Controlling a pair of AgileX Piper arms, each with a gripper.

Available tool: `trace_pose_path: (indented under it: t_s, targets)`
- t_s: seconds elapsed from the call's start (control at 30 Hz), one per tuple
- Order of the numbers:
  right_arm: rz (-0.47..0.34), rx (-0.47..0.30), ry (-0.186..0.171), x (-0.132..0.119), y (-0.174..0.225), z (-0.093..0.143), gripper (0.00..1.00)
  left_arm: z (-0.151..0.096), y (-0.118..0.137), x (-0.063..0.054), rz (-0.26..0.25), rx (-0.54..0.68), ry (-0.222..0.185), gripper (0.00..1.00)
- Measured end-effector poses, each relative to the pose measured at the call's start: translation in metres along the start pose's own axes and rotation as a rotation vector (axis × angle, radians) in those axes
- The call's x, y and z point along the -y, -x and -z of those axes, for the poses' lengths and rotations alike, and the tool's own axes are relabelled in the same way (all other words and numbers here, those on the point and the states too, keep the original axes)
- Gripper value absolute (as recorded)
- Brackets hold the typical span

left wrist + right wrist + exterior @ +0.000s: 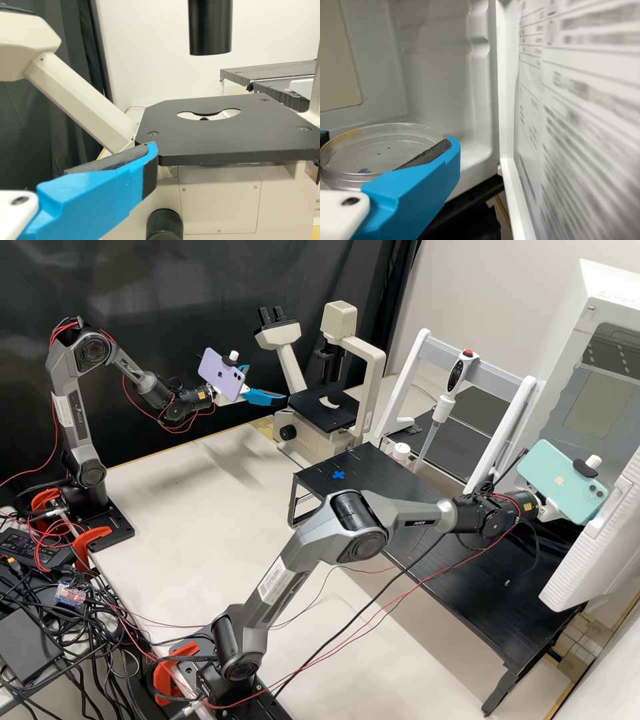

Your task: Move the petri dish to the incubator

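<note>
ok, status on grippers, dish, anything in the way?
Right gripper holds petri dish at incubator. Left gripper open, empty, by microscope. Incubator door open, no obstruction seen.

Diffuse light is brightening the pale benchtop [167, 520], where soft shadows are lying; the black curtain [167, 287] is showing faint sheen, and the incubator's inner wall [440, 65] is glinting.

room inside incubator [437, 65], open door [590, 547] flanking 1 side, gap above microscope stage [225, 137]
</note>
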Motion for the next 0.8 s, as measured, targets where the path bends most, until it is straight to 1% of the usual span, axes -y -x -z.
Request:
trace_pose_path:
  t_s: [0.17,0.3,0.33,0.37,0.4,0.43,0.47,0.53,0.6,0.67,0.73,0.8]
  targets:
    - [0.014,0.018,0.009,0.006,-0.019,0.003,0.00,0.000,0.000,0.000,0.000,0.000,0.000,1.00]
    - [0.017,0.018,0.014,0.013,-0.032,0.006,0.00,0.000,0.000,0.000,0.000,0.000,0.000,1.00]
    - [0.024,0.025,0.022,0.016,-0.035,0.005,0.00,0.000,0.000,0.000,0.000,0.000,0.000,1.00]
    - [0.027,0.026,0.015,0.018,-0.038,0.006,0.00,0.000,0.000,0.000,0.000,0.000,0.000,1.00]
    - [0.034,0.034,0.024,0.020,-0.041,0.006,0.00,0.000,0.000,0.000,0.000,0.000,0.000,1.00]
    - [0.038,0.035,0.014,0.021,-0.043,0.006,0.00,0.000,0.000,0.000,0.000,0.000,0.000,1.00]
    - [0.052,0.036,0.023,0.027,-0.047,0.006,0.00,0.000,0.000,0.000,0.000,0.000,0.000,1.00]
    - [0.060,0.031,0.015,0.029,-0.051,0.007,0.00,0.000,0.000,0.000,0.000,0.000,0.000,1.00]
    - [0.073,0.030,0.033,0.034,-0.053,0.007,0.00,0.000,0.000,0.000,0.000,0.000,0.000,1.00]
    - [0.089,0.027,0.041,0.041,-0.055,0.006,0.00,0.000,0.000,0.000,0.000,0.000,0.000,1.00]
    - [0.104,0.026,0.039,0.046,-0.056,0.007,0.00,0.000,0.000,0.000,0.000,0.000,0.000,1.00]
    - [0.107,0.019,0.052,0.047,-0.057,0.008,0.00,0.000,0.000,0.000,0.000,0.000,0.000,1.00]
